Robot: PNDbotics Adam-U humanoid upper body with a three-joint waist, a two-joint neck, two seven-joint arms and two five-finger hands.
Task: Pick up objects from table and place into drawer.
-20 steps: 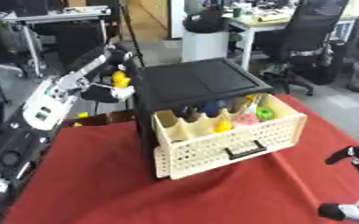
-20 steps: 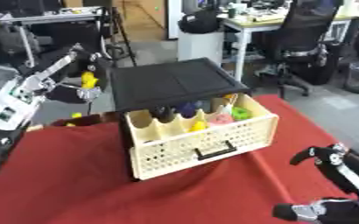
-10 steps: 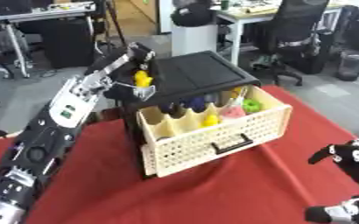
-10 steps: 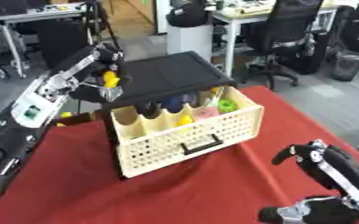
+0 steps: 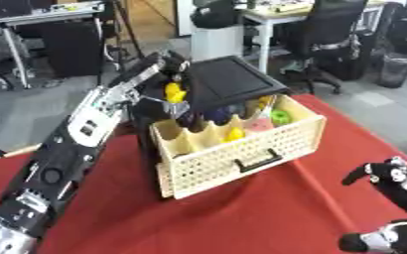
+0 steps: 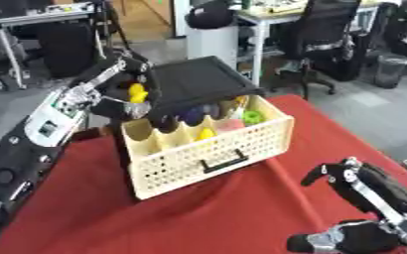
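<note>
One yellow object point(image 5: 174, 93) in left hand point(image 5: 168, 74), beside open drawer point(image 5: 241, 146).

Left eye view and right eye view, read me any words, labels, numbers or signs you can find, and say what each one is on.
No text can be read in either view.
Left arm: small dark marks on its silver panels, too blurred to read.
Drawer: no lettering shows on its cream front.
Black cabinet top: plain.

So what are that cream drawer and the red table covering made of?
The drawer looks like matte moulded plastic: its front is a regular grid of small holes. The red covering seems to be cloth, judging by its soft folds and dull surface.
</note>
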